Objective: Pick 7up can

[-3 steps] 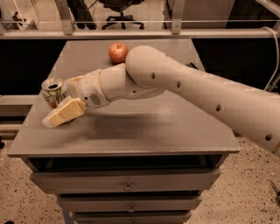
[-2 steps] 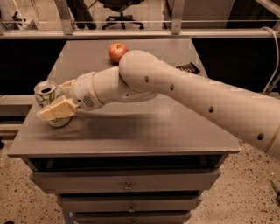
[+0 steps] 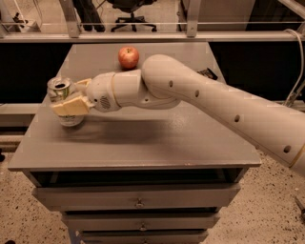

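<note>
The grey counter (image 3: 143,143) fills the middle of the view. Its flat top sits above a stack of drawers (image 3: 138,196) with small knobs, and the whole unit stands on a speckled floor (image 3: 276,209). Behind it a pale rail (image 3: 143,36) runs across the scene, with the base of an office chair (image 3: 133,12) further back.

The robot's cream-coloured arm (image 3: 214,102) enters from the right edge. It stretches low over the counter towards the left side and casts a soft shadow on the surface below it. Its rounded wrist section ends near the left edge of the counter top.

The end effector (image 3: 66,95) is there, set around the 7up can (image 3: 60,89). One tan finger (image 3: 71,106) lies across the front of the can's body. The other finger shows just behind the can, to the right of its rim. The end effector holds the can between them.

The can stands upright close to the left edge of the counter. Its silver top and opening face up, and its lower part shows beneath the front finger with the base down at the surface.

A red apple (image 3: 128,57) sits at the back of the counter, well apart from the can and just beyond the arm's elbow. A small dark object (image 3: 208,74) peeks out behind the arm at the right rear; what it is cannot be told.
</note>
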Available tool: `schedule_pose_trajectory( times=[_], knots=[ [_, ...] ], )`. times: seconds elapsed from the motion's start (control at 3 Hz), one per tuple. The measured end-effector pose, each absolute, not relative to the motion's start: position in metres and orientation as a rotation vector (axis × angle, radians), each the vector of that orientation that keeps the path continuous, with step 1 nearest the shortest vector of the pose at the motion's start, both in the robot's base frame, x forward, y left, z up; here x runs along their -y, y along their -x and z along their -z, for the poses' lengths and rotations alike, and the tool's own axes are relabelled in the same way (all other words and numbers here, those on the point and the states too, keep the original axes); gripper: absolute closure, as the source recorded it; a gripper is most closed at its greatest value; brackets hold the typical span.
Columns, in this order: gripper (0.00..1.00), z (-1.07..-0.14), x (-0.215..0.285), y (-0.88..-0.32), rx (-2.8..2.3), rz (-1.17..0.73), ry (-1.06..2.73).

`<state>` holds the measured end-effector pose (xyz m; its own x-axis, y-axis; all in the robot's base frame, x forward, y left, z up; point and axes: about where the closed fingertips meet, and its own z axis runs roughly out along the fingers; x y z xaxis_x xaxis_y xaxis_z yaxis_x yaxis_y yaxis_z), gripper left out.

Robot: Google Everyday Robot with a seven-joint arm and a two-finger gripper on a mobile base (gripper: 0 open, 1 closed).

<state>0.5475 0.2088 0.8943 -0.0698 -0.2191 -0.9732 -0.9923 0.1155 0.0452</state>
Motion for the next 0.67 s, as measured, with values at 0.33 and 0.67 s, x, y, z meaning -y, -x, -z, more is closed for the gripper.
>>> schedule_pose_trajectory(
  times=[0.33,0.67],
  knots=[
    [1.00,-0.9361,-0.1656,-0.5668,-1.395,-1.041,1.186],
    [1.00,-0.9387,-0.1669,-0.5669,-1.392,-1.039,1.187]
  ],
)
